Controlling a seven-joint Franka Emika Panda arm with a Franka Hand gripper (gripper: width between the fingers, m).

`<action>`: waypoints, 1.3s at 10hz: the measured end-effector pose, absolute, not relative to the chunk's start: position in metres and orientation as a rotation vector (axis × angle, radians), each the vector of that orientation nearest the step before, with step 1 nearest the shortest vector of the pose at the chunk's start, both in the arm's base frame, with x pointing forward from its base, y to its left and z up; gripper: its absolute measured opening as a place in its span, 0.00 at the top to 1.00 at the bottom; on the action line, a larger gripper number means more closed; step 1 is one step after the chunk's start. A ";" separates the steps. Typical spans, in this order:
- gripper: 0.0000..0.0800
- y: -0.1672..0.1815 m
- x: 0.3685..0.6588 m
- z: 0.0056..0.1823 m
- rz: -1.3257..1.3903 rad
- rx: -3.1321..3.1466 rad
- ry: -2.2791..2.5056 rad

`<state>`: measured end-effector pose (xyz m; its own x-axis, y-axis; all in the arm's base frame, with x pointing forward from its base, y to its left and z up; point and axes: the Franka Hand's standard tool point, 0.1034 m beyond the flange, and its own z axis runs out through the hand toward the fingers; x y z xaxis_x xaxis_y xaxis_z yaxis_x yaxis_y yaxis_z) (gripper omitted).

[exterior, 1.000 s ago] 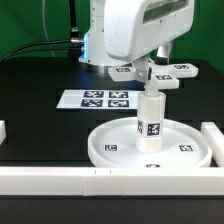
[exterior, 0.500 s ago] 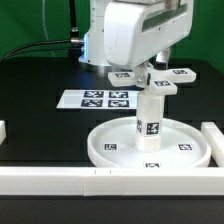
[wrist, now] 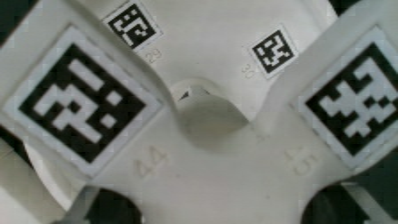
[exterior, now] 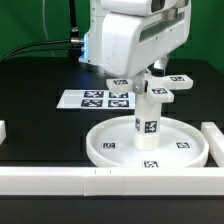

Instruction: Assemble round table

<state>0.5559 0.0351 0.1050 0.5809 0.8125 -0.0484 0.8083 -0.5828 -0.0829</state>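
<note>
The large rimmed disc [exterior: 103, 150] lies flat near the front. The short thick cylinder [exterior: 148, 124] stands upright in its central hub. My gripper [exterior: 146, 72] is shut on the small cross-shaped piece [exterior: 152, 89] and holds it level just above the cylinder's top; I cannot tell whether they touch. In the wrist view the cross-shaped piece [wrist: 210, 118] fills the picture with its tagged arms. My gripper [wrist: 217, 206] has its fingers against the piece's two sides. The cylinder is partly hidden below the piece there.
The marker board [exterior: 100, 98] lies on the black table behind the disc. Long white bars run along the front [exterior: 60, 180], at the exterior view's right [exterior: 213, 136] and at its left edge [exterior: 3, 130]. Cables run at the back left.
My gripper has lowered the cross-shaped piece a little over the cylinder's top. The disc and cylinder have moved slightly.
</note>
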 end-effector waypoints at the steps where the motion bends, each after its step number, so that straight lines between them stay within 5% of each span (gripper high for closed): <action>1: 0.45 0.035 0.557 0.105 0.116 -2.750 -1.409; 13: 0.45 0.033 0.558 0.105 0.108 -2.895 -1.095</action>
<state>0.5582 0.0327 0.1046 0.7477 0.6623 -0.0494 0.6591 -0.7491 -0.0667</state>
